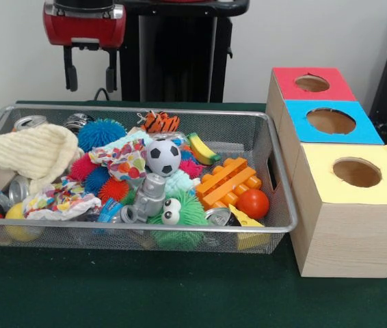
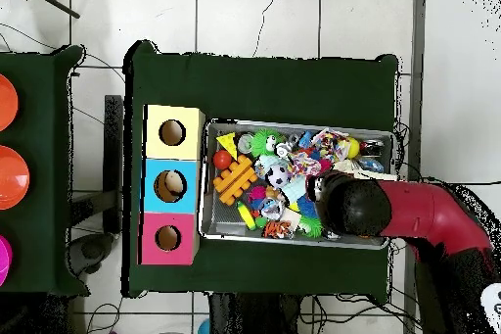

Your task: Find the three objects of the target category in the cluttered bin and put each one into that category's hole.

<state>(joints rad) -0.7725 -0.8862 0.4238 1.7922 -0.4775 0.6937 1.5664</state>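
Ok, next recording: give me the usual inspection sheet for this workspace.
Surface: green cloth table, bare in front of the bin.
Job's things: wire mesh bin packed full; three boxes beside it with round holes, red box, blue box, yellow box.
Clutter: soccer ball, orange brick, red ball, banana, cream cloth, cans, spiky balls.
Grippers: tool open, empty, above the bin's far side.
Cables: black cables on the tiled floor.
Surroundings: second table with orange discs.
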